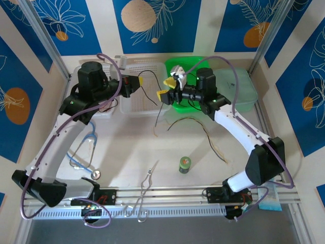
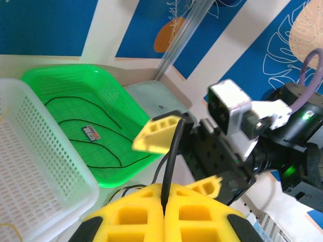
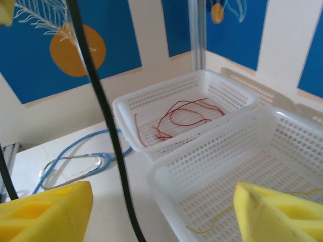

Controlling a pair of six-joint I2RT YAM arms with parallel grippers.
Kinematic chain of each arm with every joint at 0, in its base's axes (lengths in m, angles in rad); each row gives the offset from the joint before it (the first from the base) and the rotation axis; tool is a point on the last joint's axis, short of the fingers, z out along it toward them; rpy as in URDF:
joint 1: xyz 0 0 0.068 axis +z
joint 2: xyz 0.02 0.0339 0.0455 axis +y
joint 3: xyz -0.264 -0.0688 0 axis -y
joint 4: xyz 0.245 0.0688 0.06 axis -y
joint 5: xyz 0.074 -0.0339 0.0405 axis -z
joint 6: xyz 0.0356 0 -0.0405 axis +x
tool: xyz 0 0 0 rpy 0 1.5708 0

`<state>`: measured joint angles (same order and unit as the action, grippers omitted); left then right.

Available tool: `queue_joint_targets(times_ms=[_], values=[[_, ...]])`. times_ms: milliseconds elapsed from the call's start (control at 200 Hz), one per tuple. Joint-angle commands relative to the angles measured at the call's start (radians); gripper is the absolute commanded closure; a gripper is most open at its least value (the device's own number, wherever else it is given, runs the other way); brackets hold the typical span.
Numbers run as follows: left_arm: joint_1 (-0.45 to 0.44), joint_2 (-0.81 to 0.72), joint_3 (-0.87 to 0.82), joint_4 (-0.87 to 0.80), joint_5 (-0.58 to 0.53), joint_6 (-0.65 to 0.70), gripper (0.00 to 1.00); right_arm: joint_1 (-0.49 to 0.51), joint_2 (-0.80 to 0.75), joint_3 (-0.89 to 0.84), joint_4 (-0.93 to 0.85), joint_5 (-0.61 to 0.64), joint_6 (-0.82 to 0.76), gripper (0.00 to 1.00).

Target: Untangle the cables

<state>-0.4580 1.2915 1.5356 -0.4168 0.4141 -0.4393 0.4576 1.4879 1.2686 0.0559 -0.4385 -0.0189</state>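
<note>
L gripper (image 2: 164, 201) clamped on black cable (image 2: 171, 156); R gripper (image 3: 164, 201) released.
Cable passes btwn R's spread jaws, over far edge of table (image 1: 152, 147), nr green tray (image 2: 50, 80).

Blue stethoscope (image 1: 94, 173) on table, left; small green bottle (image 1: 185, 164) upright, front centre; metal tongs (image 1: 148, 179) left of it, apart; white basket (image 1: 133, 104), green basket (image 1: 190, 63), pale lidded box (image 1: 244, 91) along far edge

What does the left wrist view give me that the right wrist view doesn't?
Left wrist: the green basket holding black cables, and the left hand shut on the black cable. Right wrist: red cables in the far white basket, and the stethoscope. Both: that black cable, the open right hand and the middle white basket.
</note>
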Motion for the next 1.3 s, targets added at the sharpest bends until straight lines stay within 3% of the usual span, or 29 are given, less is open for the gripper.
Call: queue_joint_targets(times_ms=[0, 175, 500, 630, 785, 855, 935, 986, 1061, 1291], values=[[-0.025, 0.010, 0.052, 0.027, -0.016, 0.014, 1.00, 0.012, 0.033, 0.048, -0.041, -0.008, -0.046, 0.36], [-0.033, 0.004, 0.038, -0.002, -0.047, 0.026, 1.00, -0.023, 0.033, 0.088, -0.089, 0.023, -0.010, 1.00], [-0.068, 0.080, -0.096, 0.088, -0.074, -0.034, 0.97, -0.182, 0.046, 0.186, -0.173, 0.028, 0.123, 1.00], [-0.139, 0.185, -0.144, 0.260, -0.110, -0.104, 0.98, -0.260, 0.135, 0.265, -0.191, 0.026, 0.203, 1.00], [-0.182, 0.361, -0.053, 0.282, -0.087, -0.114, 0.98, -0.333, 0.235, 0.398, -0.190, -0.010, 0.364, 1.00], [-0.183, 0.428, 0.007, 0.301, -0.070, -0.120, 0.84, -0.338, 0.275, 0.459, -0.220, 0.017, 0.358, 1.00], [-0.182, 0.494, 0.088, 0.288, -0.058, -0.116, 0.74, -0.345, 0.317, 0.523, -0.262, 0.044, 0.340, 1.00], [-0.183, 0.523, 0.130, 0.268, -0.057, -0.104, 0.60, -0.352, 0.337, 0.550, -0.273, 0.053, 0.344, 1.00], [-0.182, 0.544, 0.169, 0.227, -0.072, -0.075, 0.47, -0.367, 0.356, 0.574, -0.272, 0.053, 0.362, 1.00], [-0.177, 0.480, 0.082, 0.203, -0.107, -0.047, 0.41, -0.392, 0.428, 0.613, -0.352, 0.075, 0.349, 1.00]])
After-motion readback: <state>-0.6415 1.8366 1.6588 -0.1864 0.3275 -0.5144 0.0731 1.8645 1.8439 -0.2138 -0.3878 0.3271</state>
